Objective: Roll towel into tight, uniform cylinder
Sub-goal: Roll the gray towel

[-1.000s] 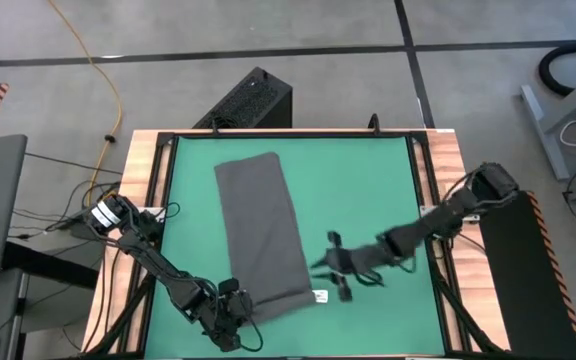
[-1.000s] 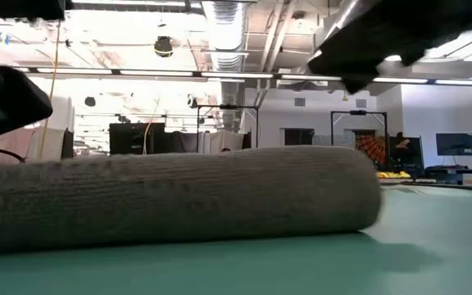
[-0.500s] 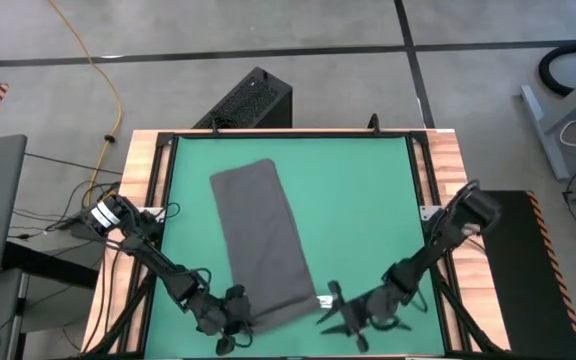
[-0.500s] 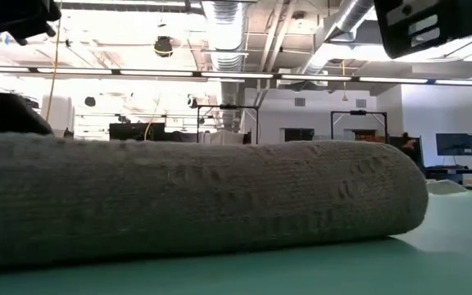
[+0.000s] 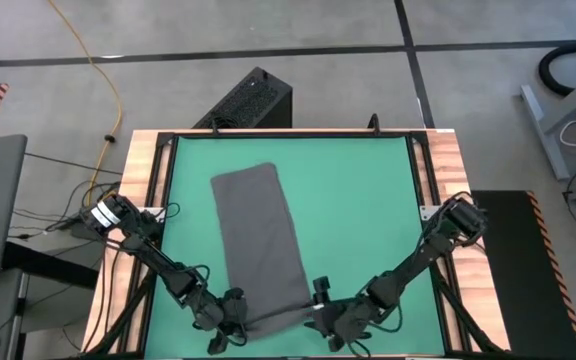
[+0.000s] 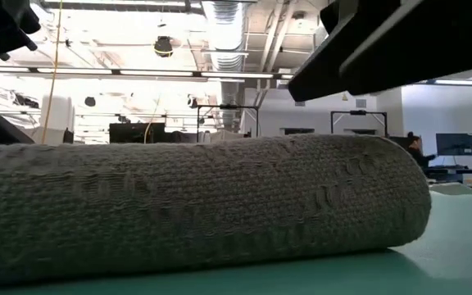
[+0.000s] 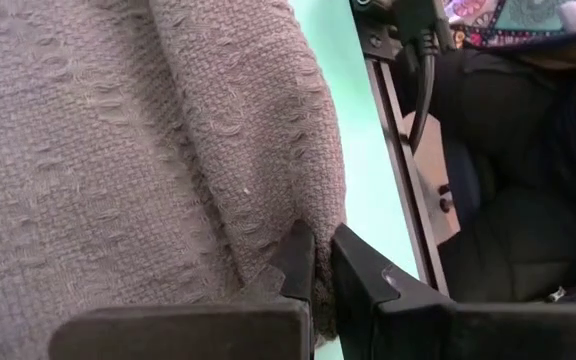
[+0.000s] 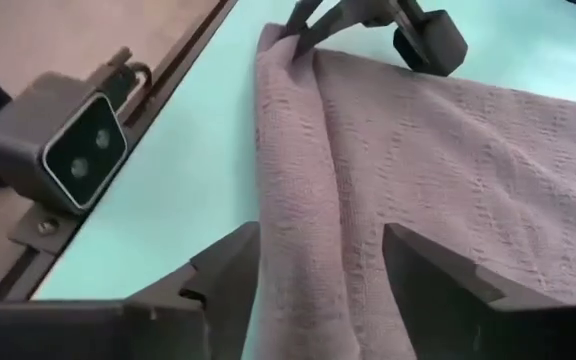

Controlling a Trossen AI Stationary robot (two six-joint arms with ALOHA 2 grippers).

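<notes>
Plainly soft and limp, the towel [image 5: 259, 245] wants corner holds: left claw [image 7: 315, 262] pinches its near corner, right claw [image 8: 313, 270] straddles the other, open.

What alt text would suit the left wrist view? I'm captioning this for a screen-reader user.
The left gripper pinches the rolled edge of the dark grey towel, its two dark fingers nearly closed on the cloth. The towel fills most of the picture, with a strip of the green table beside it and the table's dark frame beyond.

Towel [image 5: 257, 246] lengthwise on table [image 5: 368, 200], one end effector [image 5: 230, 322] at each near corner.
</notes>
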